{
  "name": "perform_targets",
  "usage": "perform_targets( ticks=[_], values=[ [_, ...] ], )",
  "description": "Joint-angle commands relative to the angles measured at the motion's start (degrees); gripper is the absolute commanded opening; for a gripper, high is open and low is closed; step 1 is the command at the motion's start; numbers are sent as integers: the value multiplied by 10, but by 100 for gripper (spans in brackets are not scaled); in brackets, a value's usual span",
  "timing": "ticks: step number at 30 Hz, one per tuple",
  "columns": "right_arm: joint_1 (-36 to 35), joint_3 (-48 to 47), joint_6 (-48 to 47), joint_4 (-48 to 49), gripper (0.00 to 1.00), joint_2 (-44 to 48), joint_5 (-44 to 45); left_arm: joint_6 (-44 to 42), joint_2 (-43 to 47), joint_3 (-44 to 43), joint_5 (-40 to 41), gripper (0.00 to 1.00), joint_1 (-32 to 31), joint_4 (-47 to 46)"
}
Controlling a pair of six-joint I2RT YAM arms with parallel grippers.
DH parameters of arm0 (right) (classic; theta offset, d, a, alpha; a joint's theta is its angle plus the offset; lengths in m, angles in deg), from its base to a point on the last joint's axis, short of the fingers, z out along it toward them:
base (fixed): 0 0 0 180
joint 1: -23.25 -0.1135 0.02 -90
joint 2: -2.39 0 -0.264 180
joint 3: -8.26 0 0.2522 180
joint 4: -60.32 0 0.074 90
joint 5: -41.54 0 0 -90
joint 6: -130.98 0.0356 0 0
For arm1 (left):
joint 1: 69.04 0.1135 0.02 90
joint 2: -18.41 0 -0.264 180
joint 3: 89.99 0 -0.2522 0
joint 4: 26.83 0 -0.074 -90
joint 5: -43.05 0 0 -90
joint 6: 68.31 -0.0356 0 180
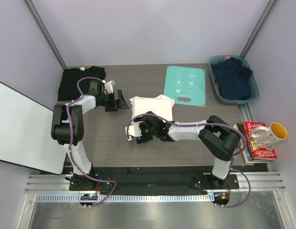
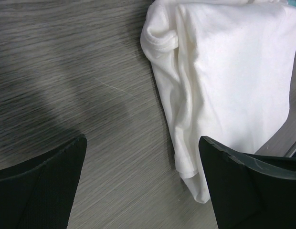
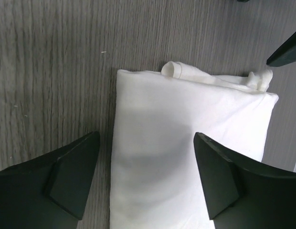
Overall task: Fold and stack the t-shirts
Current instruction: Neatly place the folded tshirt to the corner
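Observation:
The white t-shirt lies folded in a long bundle at the table's middle. It also shows in the left wrist view and in the right wrist view. The black t-shirt lies folded at the back left corner. My left gripper is open and empty, low over bare table just left of the white shirt's edge. My right gripper is open above the white shirt's near end, its jaws straddling the cloth without closing on it.
A flat teal board lies right of the white shirt. A blue basket with dark clothes stands at the back right. Books and a mug sit at the right edge. A white panel juts in at the left.

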Motion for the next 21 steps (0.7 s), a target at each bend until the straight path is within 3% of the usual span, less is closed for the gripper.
perform_targets(
  ticks=[1,6,21],
  values=[
    [-4,2,25,54,69,-12,15,13,4,2,-15,100,3,-32],
    [-4,-8,35,55,18,-31,14,26,-5,8,-24,100,3,-49],
    [-2,-67,24,46,11,-6,51,67,-48,-4,-53,100,-39,-103]
  ],
)
